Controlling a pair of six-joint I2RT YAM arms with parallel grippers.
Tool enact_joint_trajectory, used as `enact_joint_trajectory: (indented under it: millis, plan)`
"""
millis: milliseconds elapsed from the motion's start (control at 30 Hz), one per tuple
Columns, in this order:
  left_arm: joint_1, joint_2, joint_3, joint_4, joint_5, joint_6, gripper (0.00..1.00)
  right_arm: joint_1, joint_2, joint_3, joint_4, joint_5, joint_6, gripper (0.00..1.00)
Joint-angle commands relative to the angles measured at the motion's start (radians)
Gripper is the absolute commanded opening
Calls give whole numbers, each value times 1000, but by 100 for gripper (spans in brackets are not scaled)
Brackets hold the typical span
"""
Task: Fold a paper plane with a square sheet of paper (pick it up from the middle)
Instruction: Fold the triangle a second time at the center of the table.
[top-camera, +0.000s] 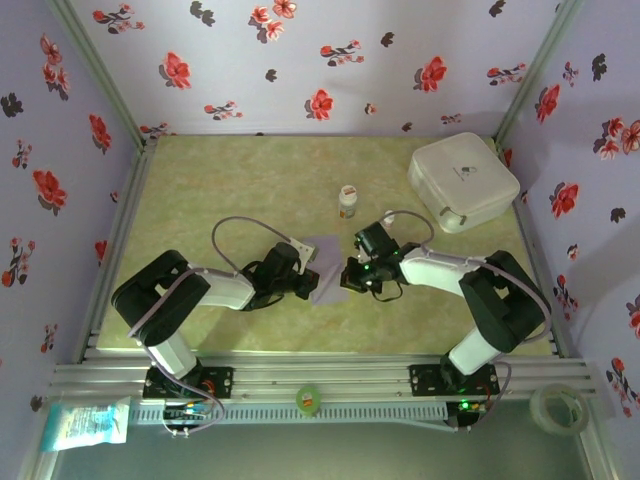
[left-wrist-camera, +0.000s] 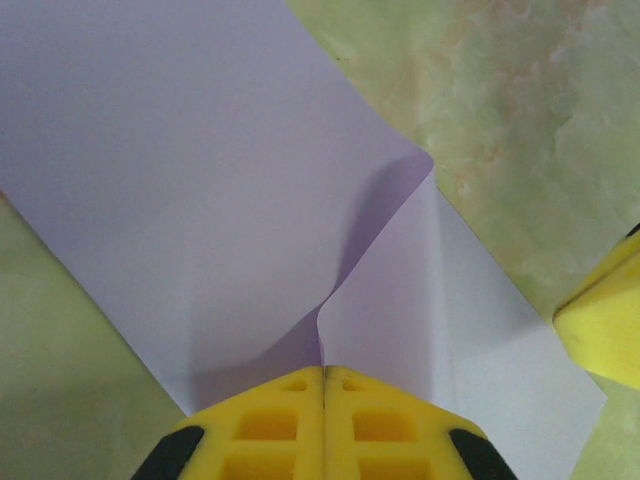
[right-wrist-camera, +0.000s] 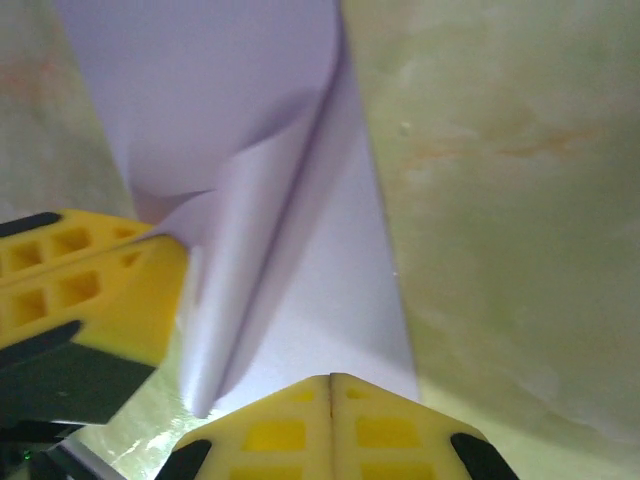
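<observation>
The left claw (left-wrist-camera: 323, 372) is pinching a raised ridge of the square sheet of paper (left-wrist-camera: 180, 170) and the right claw (right-wrist-camera: 332, 380) is pressing clenched at its edge, so folding seems to be only beginning.

Lilac walls (top-camera: 300, 60) printed with red and dark flowers are enclosing a pale green marbled desk (top-camera: 220, 180), with soft even light falling across it.

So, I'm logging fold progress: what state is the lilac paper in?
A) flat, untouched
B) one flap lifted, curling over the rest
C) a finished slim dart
B: the square sheet of paper has one part curving up off the rest, between the two arms' shut jaws.
</observation>
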Motion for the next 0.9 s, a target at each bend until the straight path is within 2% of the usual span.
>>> enact_joint_trajectory:
  millis: [0, 233, 433, 867]
  plan:
    - [8, 14, 5, 24, -1, 3, 0, 27, 17, 29, 15, -35, -12, 3]
    - [8, 9, 7, 21, 1, 8, 0, 38, 93, 34, 0, 1, -9, 1]
    - [11, -17, 11, 7, 1, 27, 0, 36, 113, 51, -124, 54, -83, 0]
    - [23, -15, 19, 11, -9, 46, 1, 36, 126, 68, -136, 47, -99, 0]
